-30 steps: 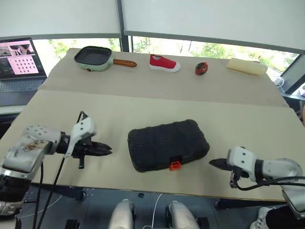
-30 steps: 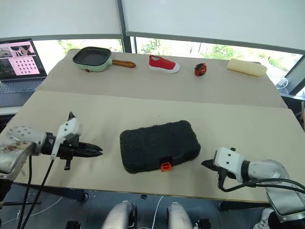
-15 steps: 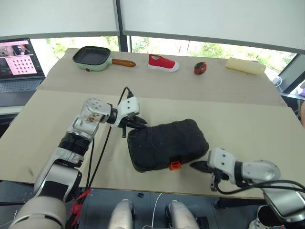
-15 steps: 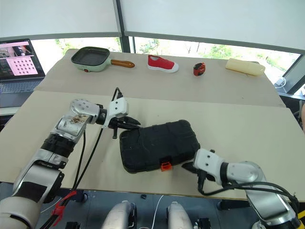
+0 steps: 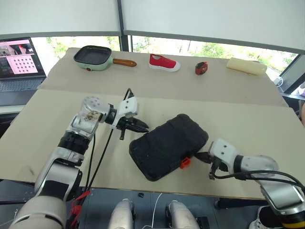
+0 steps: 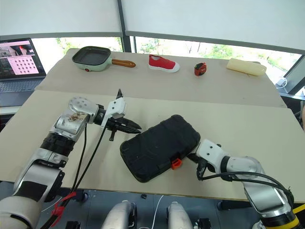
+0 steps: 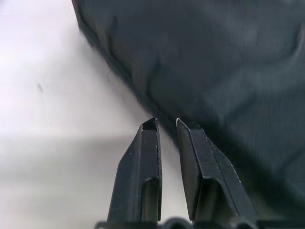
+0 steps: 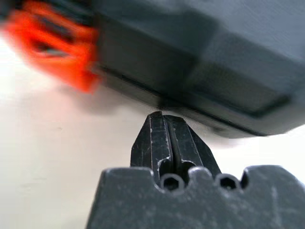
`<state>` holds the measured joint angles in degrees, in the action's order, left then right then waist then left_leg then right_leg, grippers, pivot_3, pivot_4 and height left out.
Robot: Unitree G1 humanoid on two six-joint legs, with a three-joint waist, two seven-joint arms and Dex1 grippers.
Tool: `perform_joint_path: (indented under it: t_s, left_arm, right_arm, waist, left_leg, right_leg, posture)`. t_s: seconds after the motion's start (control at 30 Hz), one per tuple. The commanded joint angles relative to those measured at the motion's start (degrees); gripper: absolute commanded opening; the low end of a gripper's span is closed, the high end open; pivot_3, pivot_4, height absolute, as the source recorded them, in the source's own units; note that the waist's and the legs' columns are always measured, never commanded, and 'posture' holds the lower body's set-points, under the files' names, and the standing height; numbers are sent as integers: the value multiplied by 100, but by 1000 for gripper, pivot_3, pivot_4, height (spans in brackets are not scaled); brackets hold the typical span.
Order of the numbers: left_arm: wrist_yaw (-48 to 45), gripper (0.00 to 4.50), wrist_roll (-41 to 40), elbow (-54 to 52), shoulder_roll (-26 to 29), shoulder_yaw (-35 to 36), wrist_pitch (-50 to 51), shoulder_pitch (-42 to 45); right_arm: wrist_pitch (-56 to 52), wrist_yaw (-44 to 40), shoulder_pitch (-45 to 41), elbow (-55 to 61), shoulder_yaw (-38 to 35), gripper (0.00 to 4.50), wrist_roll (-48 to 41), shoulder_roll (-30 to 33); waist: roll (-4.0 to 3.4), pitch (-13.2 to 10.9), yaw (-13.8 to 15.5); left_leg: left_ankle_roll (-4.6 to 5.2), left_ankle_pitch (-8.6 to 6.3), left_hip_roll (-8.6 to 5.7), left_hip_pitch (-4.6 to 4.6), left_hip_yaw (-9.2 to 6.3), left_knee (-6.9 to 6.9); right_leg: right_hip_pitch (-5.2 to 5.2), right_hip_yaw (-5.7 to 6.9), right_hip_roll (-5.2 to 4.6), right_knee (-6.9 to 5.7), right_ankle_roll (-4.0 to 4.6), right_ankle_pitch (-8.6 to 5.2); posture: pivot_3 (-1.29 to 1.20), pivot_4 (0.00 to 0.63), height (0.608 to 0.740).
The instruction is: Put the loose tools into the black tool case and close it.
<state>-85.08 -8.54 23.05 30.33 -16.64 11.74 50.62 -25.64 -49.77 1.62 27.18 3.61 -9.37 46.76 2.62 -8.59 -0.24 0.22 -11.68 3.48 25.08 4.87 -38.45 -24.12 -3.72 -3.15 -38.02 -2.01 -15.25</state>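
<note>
Black tool case point(image 5: 168, 145) between narrowly parted left fingers point(image 7: 143, 157), closed right fingers point(image 8: 164, 143).

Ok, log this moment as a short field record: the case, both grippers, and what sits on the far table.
case: black tool case, closed, lying skewed on the near table, orange latch facing the near edge
left gripper: left gripper at the case's far-left corner, jaws a narrow gap apart, holding nothing
right gripper: right gripper at the case's front edge, right of the latch, jaws shut, empty
far table: green pan, red shoe, tape measure, pale yellow block
off table: laptop at left
loose tools: none seen
</note>
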Motion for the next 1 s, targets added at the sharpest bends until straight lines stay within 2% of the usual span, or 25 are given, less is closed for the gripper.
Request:
perform_joint_path:
  t_s: [0.03,0.17,0.33,0.47,0.63,0.8,1.0]
  left_arm:
    - [-155,710,-72,-598,-101,-133,-101,-56]
    - [2,710,491,-641,-282,-671,-910,-296]
    - [163,710,900,-494,-346,-1004,-1510,-477]
    - [202,710,927,-536,-362,-1063,-1573,-557]
    - [208,710,925,-625,-359,-1069,-1530,-630]
    - [225,710,935,-638,-400,-1101,-1535,-658]
    - [264,710,1066,-302,-466,-1138,-1803,-544]
  right_arm:
    - [-129,-162,113,430,63,0,-141,129]
    - [-340,-129,146,637,245,0,-176,88]
    - [-338,3,264,671,384,0,-102,-6]
    - [-253,213,264,596,467,0,-16,-196]
    - [-119,448,148,549,372,0,75,-365]
    - [80,612,105,552,168,0,149,-416]
    - [-128,529,203,998,-261,0,-367,-481]
  waist:
    - [0,0,1]
    - [-2,1,-9]
    - [-7,10,34]
    - [-5,19,66]
    - [-5,19,66]
    - [-6,19,60]
    - [-5,19,62]
  left_leg:
    - [0,0,0,0,-1,-1]
    - [0,0,1,-2,-1,-10]
    - [4,-3,1,-4,-5,-28]
    - [5,-3,0,-13,-6,-32]
    - [8,-7,2,-78,-4,-27]
    - [8,-7,4,-79,-3,-27]
    - [8,-7,3,-79,-4,-28]
  right_leg:
    - [0,0,0,0,0,0]
    - [4,0,1,-4,0,0]
    - [16,2,1,-4,-4,2]
    - [30,1,1,-2,-6,4]
    - [95,2,1,10,-8,1]
    - [96,2,1,9,-7,2]
    - [98,2,1,8,-7,2]
  posture:
    - [0,150,740]
    - [0,150,740]
    - [0,150,740]
    - [0,150,740]
    - [0,150,740]
    - [0,150,740]
    - [0,150,740]
